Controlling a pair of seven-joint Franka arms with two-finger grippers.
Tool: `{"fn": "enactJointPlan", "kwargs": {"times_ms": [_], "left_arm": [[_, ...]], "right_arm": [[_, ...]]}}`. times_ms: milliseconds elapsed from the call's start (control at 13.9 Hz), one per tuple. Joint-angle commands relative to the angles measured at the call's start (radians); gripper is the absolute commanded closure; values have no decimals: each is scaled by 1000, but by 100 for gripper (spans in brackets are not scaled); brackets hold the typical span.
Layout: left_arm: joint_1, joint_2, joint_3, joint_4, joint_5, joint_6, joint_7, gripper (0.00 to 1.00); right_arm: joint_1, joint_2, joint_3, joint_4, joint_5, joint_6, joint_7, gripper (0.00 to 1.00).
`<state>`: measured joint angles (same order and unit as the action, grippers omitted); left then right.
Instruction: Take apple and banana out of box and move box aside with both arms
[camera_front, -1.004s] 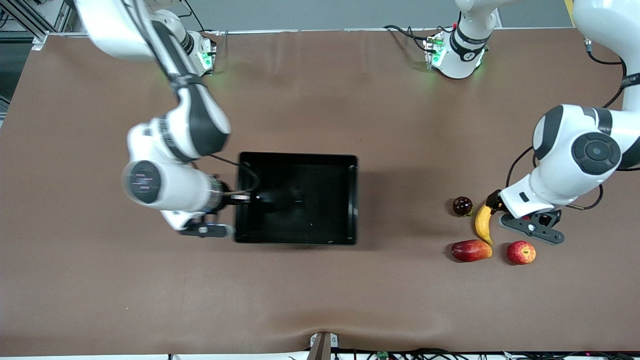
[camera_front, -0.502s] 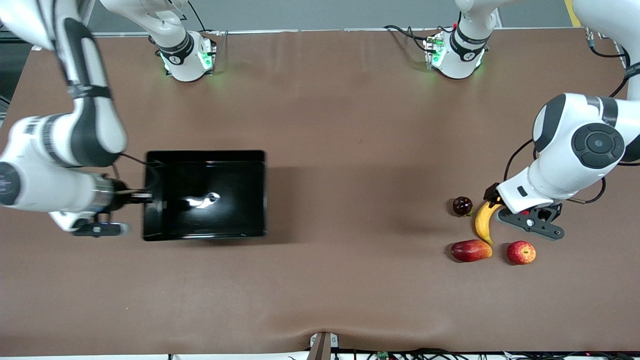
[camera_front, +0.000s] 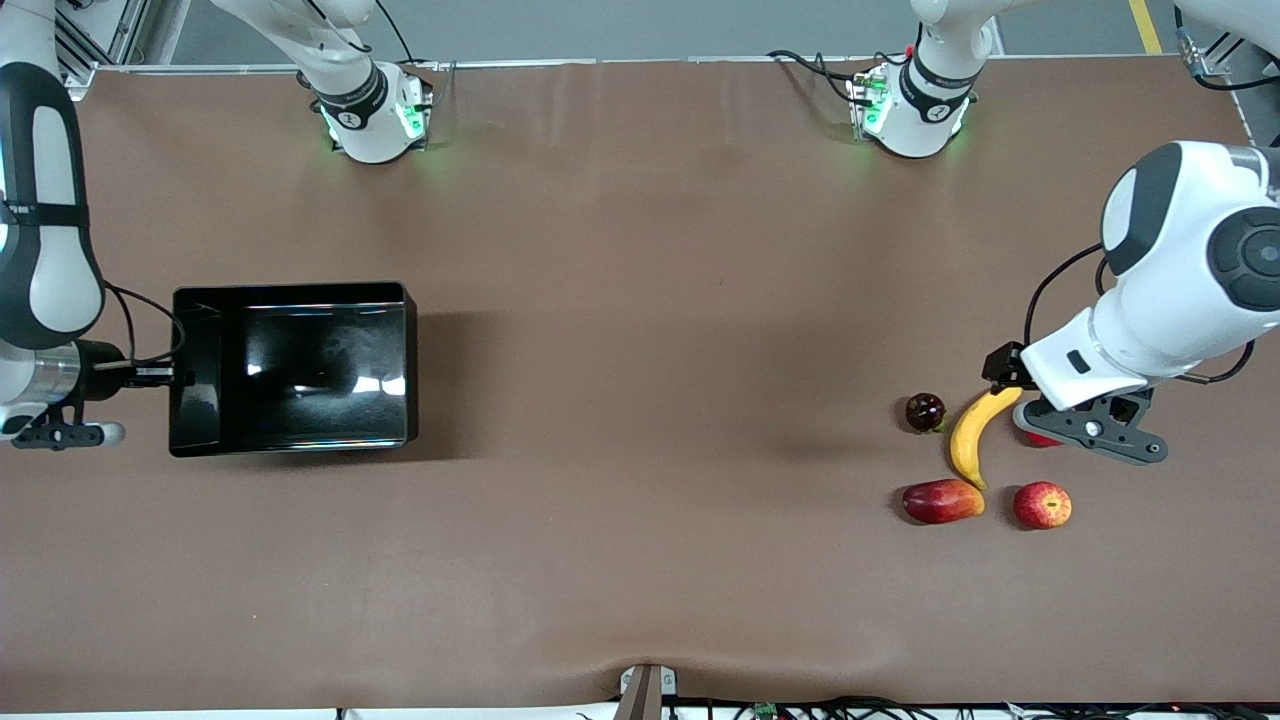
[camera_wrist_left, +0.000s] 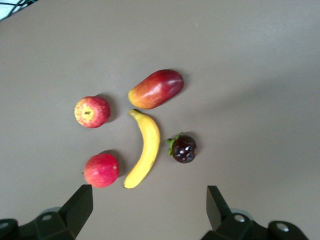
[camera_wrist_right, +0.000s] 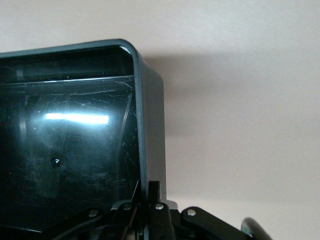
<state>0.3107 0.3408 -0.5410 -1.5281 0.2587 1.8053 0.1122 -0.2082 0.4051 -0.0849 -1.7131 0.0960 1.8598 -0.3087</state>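
Nearest the front camera, close to the tabletop (camera_front: 640, 560) edge at the left arm's end, lie two fruits side by side: a red apple with yellow streaks (camera_front: 1042, 505) (camera_wrist_left: 92, 111) and, toward the tabletop's middle from it, an oblong red-and-yellow mango-like fruit (camera_front: 942, 501) (camera_wrist_left: 156, 88). Just farther from the camera, the banana (camera_front: 972, 435) (camera_wrist_left: 144, 150) lies curved on the brown surface, its lower tip nearly touching the mango-like fruit. Beside the banana, on the side toward the tabletop's middle, sits a small dark maroon fruit with a green calyx (camera_front: 925, 412) (camera_wrist_left: 183, 148). On the banana's side toward the left arm's edge a second red round fruit (camera_front: 1036, 437) (camera_wrist_left: 101, 170) rests, mostly hidden in the front view under the left arm's hardware. The left tool (camera_front: 1040, 415) (camera_wrist_left: 149, 212) hangs over this cluster with its fingers spread wide and nothing between them. At about the same depth, at the right arm's end of the tabletop, the glossy black tray (camera_front: 290, 368) (camera_wrist_right: 75, 130) is held up off the surface close to that edge, well apart from the fruits. The right tool (camera_front: 170, 377) (camera_wrist_right: 149, 205) is pressed together on the tray's short wall that faces the right arm's edge, pinching its rim. The two arm bases stand along the edge farthest from the camera.
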Motion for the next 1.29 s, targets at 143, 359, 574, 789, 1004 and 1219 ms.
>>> {"fn": "enactJointPlan", "kwargs": {"times_ms": [143,359,574,789,1004,1219], "left_arm": [[4,-13,-7,25,-38,-34,-43,0],[5,-28,-5,25,-36,-35,-45,0],[11,-58,1,25,-32,-50,-36,0],[31,-104,1,20,-38,-93,-31,0],[44,-138,1,13,-41,-110,-34,0],[48,-148,-2,26,-39,-122,-28,0]], "right_arm": [[-86,-23,28,-184,-7,226,-79,100],[-97,-14,28,-240,-3,311,-87,100],[-88,-14,30,-217,-2,288,-99,0],[-45,-9,34,-26,-7,88,-98,0],[36,8,33,182,-41,-22,-95,0],[125,-11,34,269,-44,-22,-87,0]]}}
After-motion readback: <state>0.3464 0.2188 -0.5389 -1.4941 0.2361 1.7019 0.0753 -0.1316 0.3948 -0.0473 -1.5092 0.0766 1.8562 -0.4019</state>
